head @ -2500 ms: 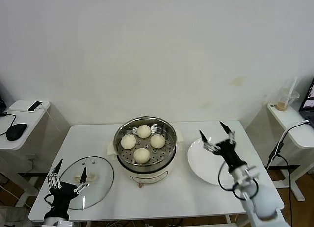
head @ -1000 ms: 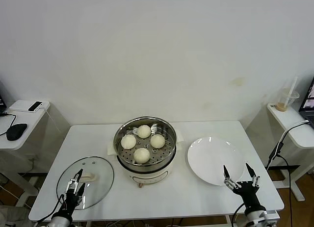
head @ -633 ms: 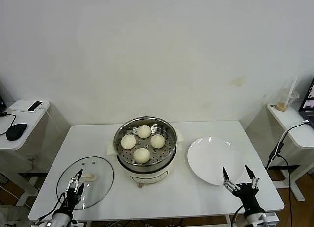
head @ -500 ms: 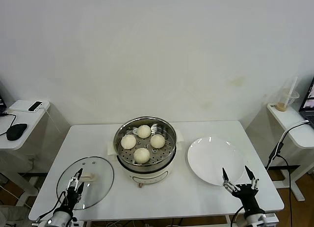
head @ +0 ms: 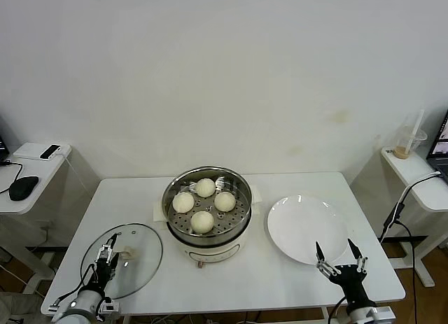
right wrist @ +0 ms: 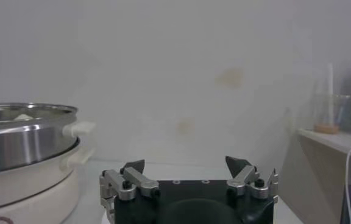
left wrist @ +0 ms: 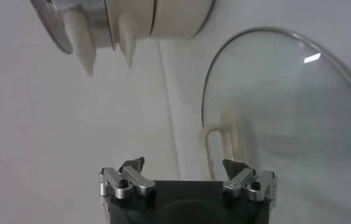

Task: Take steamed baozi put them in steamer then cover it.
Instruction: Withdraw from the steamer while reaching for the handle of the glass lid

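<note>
The steamer [head: 207, 206] stands at the table's centre, uncovered, with several cream-white baozi [head: 202, 220] on its perforated tray. The cover [head: 142, 248], a clear glass lid, lies flat on the table at front left with its cream handle [head: 127, 252] up. My left gripper [head: 107, 257] is open at the lid's near side; in the left wrist view it [left wrist: 183, 165] points past the handle [left wrist: 215, 146] and lid [left wrist: 285, 122] toward the steamer [left wrist: 133, 24]. My right gripper [head: 340, 257] is open and empty at the front right; its wrist view [right wrist: 186, 164] shows the steamer [right wrist: 23, 140] to one side.
An empty white plate [head: 302, 226] lies right of the steamer, just beyond my right gripper. A side table with a phone [head: 50, 151] and a mouse [head: 23, 187] stands at far left. At far right, another holds a drink cup [head: 408, 143], with a cable [head: 399, 205] hanging beside it.
My right arm has pulled back from above the plate to the table's front edge and sunk clearly lower. My left gripper has dropped low and turned by the lid. The baozi and the lid have not moved.
</note>
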